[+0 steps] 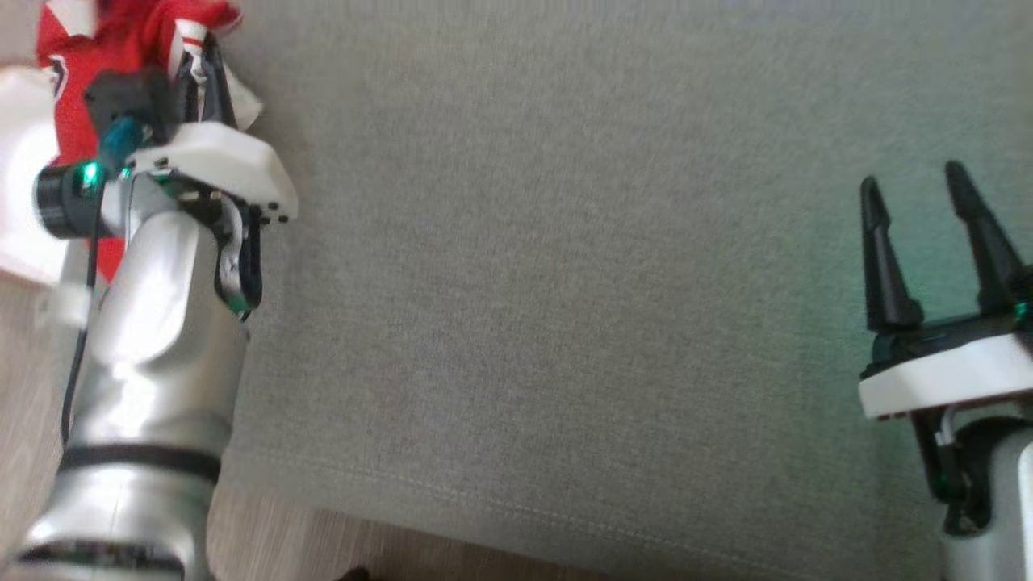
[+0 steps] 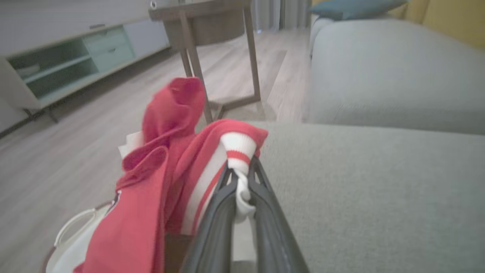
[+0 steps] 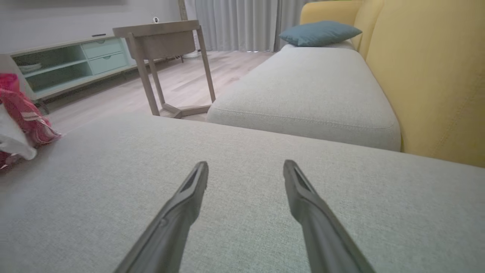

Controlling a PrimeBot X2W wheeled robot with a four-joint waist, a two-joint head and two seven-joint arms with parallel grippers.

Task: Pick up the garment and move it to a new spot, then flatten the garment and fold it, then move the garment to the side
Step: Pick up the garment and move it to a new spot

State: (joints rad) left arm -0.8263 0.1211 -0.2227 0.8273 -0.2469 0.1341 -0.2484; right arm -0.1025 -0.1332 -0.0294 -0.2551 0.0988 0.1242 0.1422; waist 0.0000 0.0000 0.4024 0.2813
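Note:
The garment (image 2: pixel 166 170) is red with white stripes and a white ribbed cuff, bunched at the left edge of the grey cushion (image 1: pixel 565 282) and hanging partly over a white basket (image 2: pixel 72 235). My left gripper (image 2: pixel 242 178) is shut on the white cuff, the cloth pinched between the two dark fingers. In the head view the left gripper (image 1: pixel 206 68) sits at the top left against the garment (image 1: pixel 89 48). My right gripper (image 1: pixel 916 190) stands open over bare cushion at the right, nothing between its fingers (image 3: pixel 193 189). The garment (image 3: pixel 22 113) shows at the far left of the right wrist view.
A wooden side table (image 3: pixel 163 41) stands on the wood floor (image 2: pixel 75 144) beyond the cushion. A second grey cushion (image 3: pixel 310 87) with a blue pillow (image 3: pixel 318 33) and a yellow backrest (image 3: pixel 428 76) lies ahead. A pale green cabinet (image 3: pixel 68 60) lines the wall.

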